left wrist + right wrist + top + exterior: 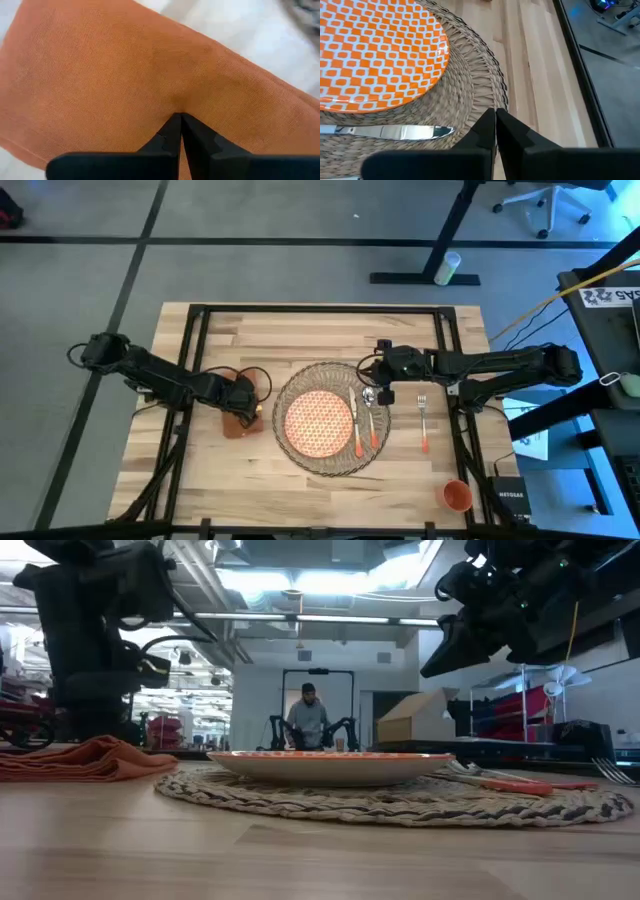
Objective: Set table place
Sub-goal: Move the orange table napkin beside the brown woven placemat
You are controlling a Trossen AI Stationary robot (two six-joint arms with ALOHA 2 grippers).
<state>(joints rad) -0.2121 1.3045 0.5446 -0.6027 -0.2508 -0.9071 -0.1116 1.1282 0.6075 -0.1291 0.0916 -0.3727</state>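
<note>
Left gripper (180, 122) pinched shut on rust-orange cloth napkin (125, 85) — lift gently, lay flat at round woven placemat's (300, 385) nine o'clock; right gripper (495, 120) closed, empty.

Your high view looks straight down over whole table (300, 325); low view level at tabletop. Both share plate (319, 423). Wrist views sit close: left on napkin (125, 80), right on placemat (470, 85).
</note>
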